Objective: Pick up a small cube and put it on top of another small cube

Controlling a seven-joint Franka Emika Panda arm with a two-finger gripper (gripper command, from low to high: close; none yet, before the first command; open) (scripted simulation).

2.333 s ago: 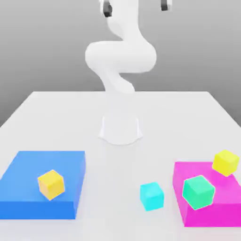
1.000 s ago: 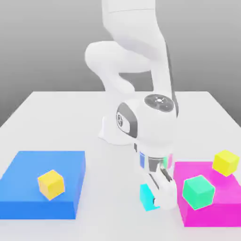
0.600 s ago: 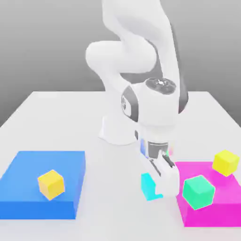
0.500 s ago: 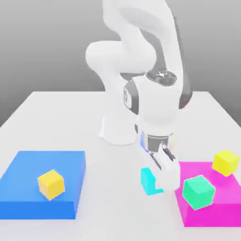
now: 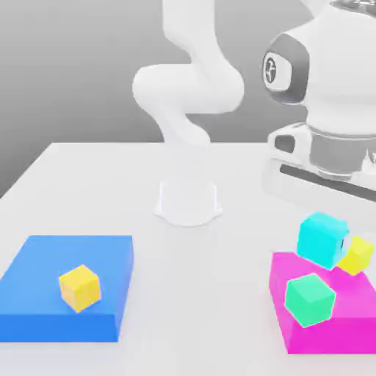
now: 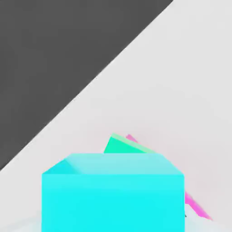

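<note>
The small cyan cube (image 5: 322, 240) is pinched in the claw (image 5: 323, 220), lifted clear of the surface (image 5: 110, 183). Below the claw, the mint-green cube (image 5: 309, 299) is seen on the magenta block (image 5: 352, 316), and a yellow cube (image 5: 358, 256) is just beside the held cube.

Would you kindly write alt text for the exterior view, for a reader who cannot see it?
A white robot arm holds a cyan cube in the air above a magenta block at the exterior view's right, where a mint-green cube and a yellow cube sit. At the view's left, another yellow cube rests on a blue block.

The cyan cube (image 5: 322, 239), the mint-green cube (image 5: 309, 299) and the white table (image 5: 95, 187) all look smooth and matt.
</note>
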